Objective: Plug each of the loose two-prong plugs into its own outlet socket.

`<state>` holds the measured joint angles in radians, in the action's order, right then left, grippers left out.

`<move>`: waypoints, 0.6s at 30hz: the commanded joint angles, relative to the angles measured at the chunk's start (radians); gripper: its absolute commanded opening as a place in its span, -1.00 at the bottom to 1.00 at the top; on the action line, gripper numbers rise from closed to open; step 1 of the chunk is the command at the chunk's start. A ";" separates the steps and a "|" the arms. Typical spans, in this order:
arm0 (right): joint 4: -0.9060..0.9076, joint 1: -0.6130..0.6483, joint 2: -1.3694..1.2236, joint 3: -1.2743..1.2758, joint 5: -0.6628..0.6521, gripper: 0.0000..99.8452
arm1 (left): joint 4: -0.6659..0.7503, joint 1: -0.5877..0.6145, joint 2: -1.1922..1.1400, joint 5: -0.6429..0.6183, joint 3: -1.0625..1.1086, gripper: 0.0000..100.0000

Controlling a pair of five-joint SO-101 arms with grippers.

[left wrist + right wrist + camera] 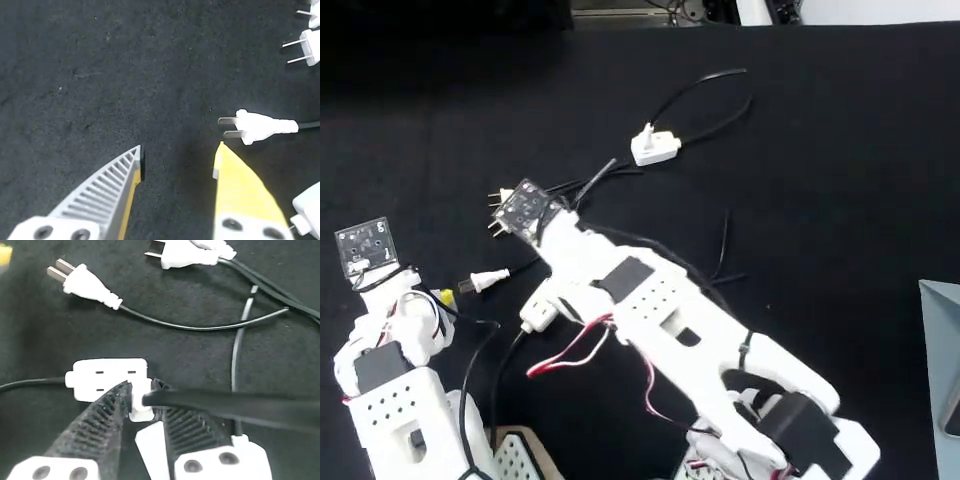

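The left gripper (179, 150) is held wide open over the black table (75, 75). Its yellow-faced finger is just beside the loose two-prong plug (257, 127), which lies flat with the prongs pointing away from its cord. The right gripper (141, 388) is closed narrowly on a second plug (142, 414), which appears to touch the end of the white outlet socket (107, 376). The loose plug is judged to be light, hard and smooth, and it may be dragged by its springy cord. It should be taken across the moulded body, behind the prongs, and never on the thin prongs themselves.
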<state>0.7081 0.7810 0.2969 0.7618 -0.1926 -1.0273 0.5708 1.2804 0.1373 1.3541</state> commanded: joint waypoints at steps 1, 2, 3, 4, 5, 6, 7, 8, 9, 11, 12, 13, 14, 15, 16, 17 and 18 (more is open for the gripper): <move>-0.064 0.044 -0.007 -0.036 -0.008 -0.98 | 0.015 0.004 0.011 -0.011 -0.007 -0.53; -0.083 0.051 -0.008 -0.022 -0.008 -0.98 | 0.015 0.004 0.011 -0.011 -0.007 -0.53; -0.107 0.054 -0.010 -0.008 -0.008 -0.98 | 0.015 0.004 0.011 -0.011 -0.007 -0.53; -0.135 0.057 -0.010 0.010 -0.009 -0.98 | 0.015 0.004 0.011 -0.011 -0.007 -0.53; -0.166 0.052 -0.010 0.030 -0.009 -0.98 | 0.015 0.004 0.011 -0.011 -0.007 -0.53; -0.196 0.049 -0.010 0.048 -0.009 -0.98 | 0.015 0.004 0.011 -0.011 -0.005 -0.53; -0.219 0.043 -0.010 0.064 -0.009 -0.98 | 0.015 0.004 0.011 -0.011 -0.005 -0.53; -0.235 0.038 -0.010 0.077 -0.009 -0.98 | 0.015 0.004 0.011 -0.011 -0.005 -0.53; -0.239 0.037 -0.010 0.085 -0.009 -0.98 | 0.015 0.004 0.011 -0.011 -0.005 -0.53; -0.238 0.034 -0.010 0.093 -0.009 -0.98 | 0.015 0.004 0.011 -0.011 -0.005 -0.53; -0.238 0.034 -0.008 0.096 -0.009 -0.98 | 0.015 0.004 0.011 -0.011 -0.005 -0.53; -0.238 0.028 -0.007 0.102 -0.009 -0.98 | 0.015 0.004 0.011 -0.011 -0.005 -0.53; -0.238 0.023 -0.005 0.104 -0.009 -0.98 | 0.015 0.004 0.011 -0.011 -0.005 -0.53; -0.238 0.018 -0.005 0.105 -0.009 -0.98 | 0.015 0.004 0.011 -0.011 -0.005 -0.53; -0.238 0.012 -0.005 0.107 -0.009 -0.98 | 0.015 0.004 0.011 -0.011 -0.005 -0.53; -0.238 0.009 -0.005 0.108 -0.009 -0.98 | 0.015 0.004 0.011 -0.011 -0.005 -0.53; -0.238 0.009 -0.007 0.110 -0.009 -0.98 | 0.015 0.004 0.011 -0.011 -0.005 -0.53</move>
<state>0.4918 0.8163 0.2877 0.8692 -0.1926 -1.0273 0.5708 1.2804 0.1373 1.3541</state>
